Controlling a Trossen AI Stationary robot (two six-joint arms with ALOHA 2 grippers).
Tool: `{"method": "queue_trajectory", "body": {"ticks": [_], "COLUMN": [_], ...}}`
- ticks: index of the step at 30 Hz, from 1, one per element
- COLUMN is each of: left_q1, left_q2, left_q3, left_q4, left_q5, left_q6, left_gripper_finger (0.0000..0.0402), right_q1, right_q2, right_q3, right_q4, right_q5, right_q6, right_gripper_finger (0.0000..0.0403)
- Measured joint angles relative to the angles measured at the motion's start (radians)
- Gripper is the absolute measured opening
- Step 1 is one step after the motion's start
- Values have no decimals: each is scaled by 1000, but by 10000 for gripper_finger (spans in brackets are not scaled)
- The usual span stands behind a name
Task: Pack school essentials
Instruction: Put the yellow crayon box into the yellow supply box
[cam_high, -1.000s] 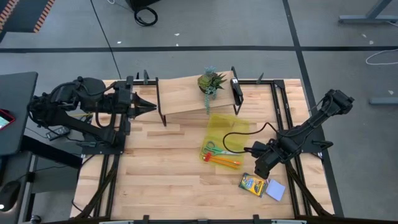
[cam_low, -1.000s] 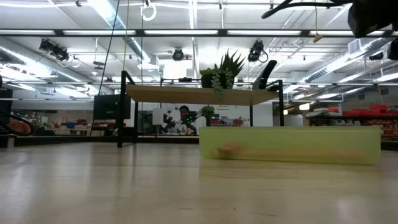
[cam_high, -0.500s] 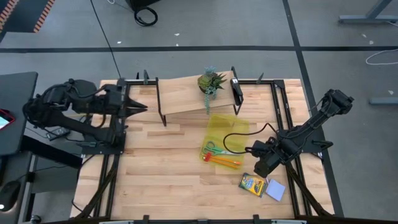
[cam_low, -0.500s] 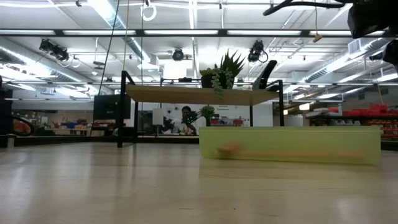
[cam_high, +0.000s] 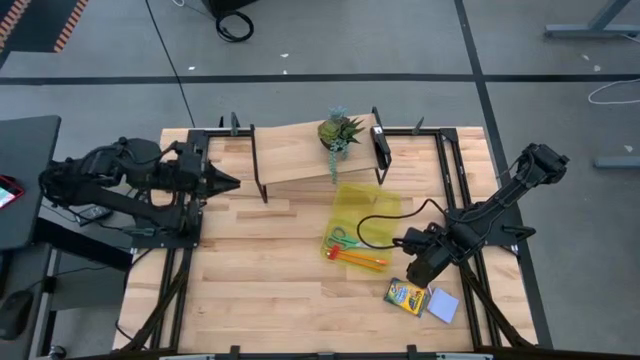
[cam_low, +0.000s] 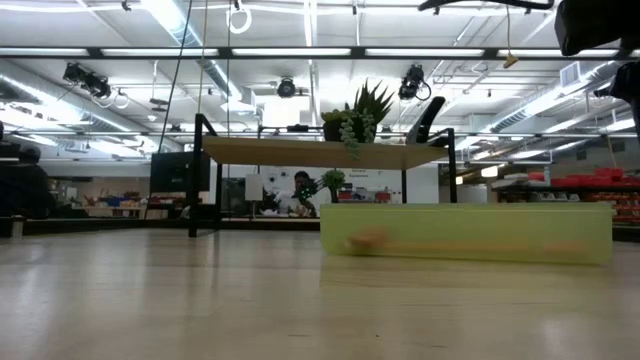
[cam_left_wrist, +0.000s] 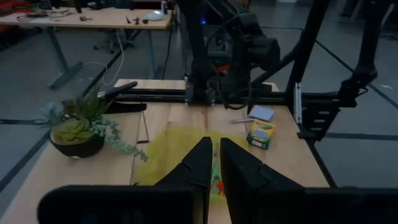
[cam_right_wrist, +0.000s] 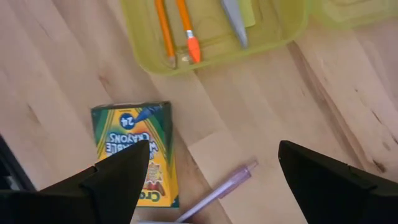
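The translucent yellow container (cam_high: 360, 212) lies open at mid-table. In its near part are the green-handled scissors (cam_high: 340, 238) and two orange pencils (cam_high: 362, 261), which the right wrist view also shows (cam_right_wrist: 176, 30). The crayon box (cam_high: 407, 296) lies flat on the wood near the right edge, with the pale blue notepad (cam_high: 443, 305) beside it. A thin light purple pen (cam_right_wrist: 219, 188) lies next to the crayon box (cam_right_wrist: 140, 152). My right gripper (cam_right_wrist: 213, 148) hovers open above the box and pen, touching nothing. My left gripper (cam_high: 234, 182) is shut and waits over the table's left edge.
A raised wooden shelf (cam_high: 300, 152) on black legs spans the far side. The potted spiky plant (cam_high: 340, 132) and a dark object (cam_high: 381, 142) sit on it. A black cable (cam_high: 385, 222) runs across the container. Bare wood lies left of the container.
My left gripper has drawn back slightly toward the table's left edge, staying shut. The right gripper and all the objects have held still.
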Motion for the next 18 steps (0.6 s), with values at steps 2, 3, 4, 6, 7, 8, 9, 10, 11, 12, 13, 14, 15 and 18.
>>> {"method": "queue_trajectory", "body": {"ticks": [2, 3, 4, 6, 7, 8, 9, 10, 11, 12, 13, 14, 15, 18], "left_q1": [0, 0, 0, 0, 1, 1, 1, 1, 1, 1, 1, 1, 1, 1], "left_q2": [0, -2, -5, -18, -24, -33, -46, -56, -64, -72, -83, -96, -109, -148], "left_q3": [0, 0, 0, -2, -12, -25, -45, -68, -95, -122, -150, -180, -206, -276], "left_q4": [0, 0, 1, 4, 10, 11, 10, 9, 13, 28, 45, 64, 84, 137], "left_q5": [2, 2, 2, 2, 2, 2, 2, 2, 2, 2, 2, 3, 3, 2], "left_q6": [1, 6, 15, 24, 26, 27, 27, 26, 20, 12, -3, -14, -28, -62], "left_gripper_finger": [40, 41, 41, 41, 39, 38, 36, 34, 33, 32, 31, 31, 30, 30], "right_q1": [0, 0, 0, 0, 0, 0, 0, 0, 0, 0, 0, 0, 0, 0], "right_q2": [0, 0, 0, 0, 0, 0, 0, 0, 0, 0, 0, 0, 0, 0], "right_q3": [0, 0, 0, 0, 0, 0, 0, 0, 0, 0, 0, 0, 0, 0], "right_q4": [8, 13, 17, 26, 27, 26, 25, 25, 21, 15, 12, 14, 14, 14], "right_q5": [0, 0, 0, 0, 5, 13, 23, 37, 50, 61, 73, 86, 94, 96], "right_q6": [-12, -15, -13, 6, 10, 11, 11, 9, 2, -6, -10, -12, -13, -38], "right_gripper_finger": [363, 363, 363, 363, 363, 363, 363, 363, 363, 363, 363, 363, 363, 363]}}
